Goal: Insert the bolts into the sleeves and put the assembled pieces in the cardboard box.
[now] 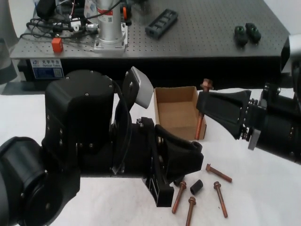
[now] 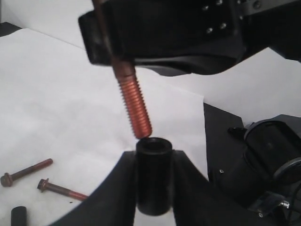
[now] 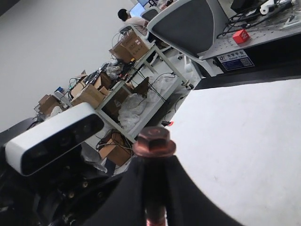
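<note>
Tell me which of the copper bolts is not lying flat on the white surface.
The bolt held upright in the right gripper, by the cardboard box. The other bolts lie flat on the white surface.

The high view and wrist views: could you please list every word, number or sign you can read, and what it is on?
Label on the front of the rear table: a logo and lines of print, too small to read.
Bolt: no marking legible on its head.
Sleeve: no marking.
Box: no print visible.
</note>
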You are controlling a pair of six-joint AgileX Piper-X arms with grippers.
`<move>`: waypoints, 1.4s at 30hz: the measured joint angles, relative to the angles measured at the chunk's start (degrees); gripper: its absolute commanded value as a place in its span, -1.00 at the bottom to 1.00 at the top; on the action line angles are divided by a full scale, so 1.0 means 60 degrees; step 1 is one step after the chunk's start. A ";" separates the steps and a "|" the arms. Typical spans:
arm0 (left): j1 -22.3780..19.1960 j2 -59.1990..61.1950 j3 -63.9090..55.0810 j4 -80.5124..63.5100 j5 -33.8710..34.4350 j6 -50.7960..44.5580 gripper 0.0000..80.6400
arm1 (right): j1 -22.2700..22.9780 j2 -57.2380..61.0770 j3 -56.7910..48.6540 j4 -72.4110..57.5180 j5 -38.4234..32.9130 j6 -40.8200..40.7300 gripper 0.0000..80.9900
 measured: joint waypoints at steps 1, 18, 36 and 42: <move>0.0000 0.0000 0.0000 -0.0009 0.0088 0.0000 -0.98 | 0.0000 0.0000 0.0000 0.0164 0.0000 -0.0021 -0.91; -0.0023 0.0000 0.0027 -0.0109 -0.0155 -0.0331 -0.98 | 0.0000 0.0000 0.0025 0.0372 -0.0594 -0.0436 -0.91; -0.0031 0.0000 0.0077 -0.1328 -0.2219 0.0151 -0.98 | -0.0813 -0.0346 0.0049 0.0745 -0.0808 -0.1770 -0.07; -0.0031 0.0291 0.0060 -0.2993 -0.4280 0.1162 -0.98 | -0.2214 -0.1423 0.0049 0.2063 -0.0825 -0.2470 -0.07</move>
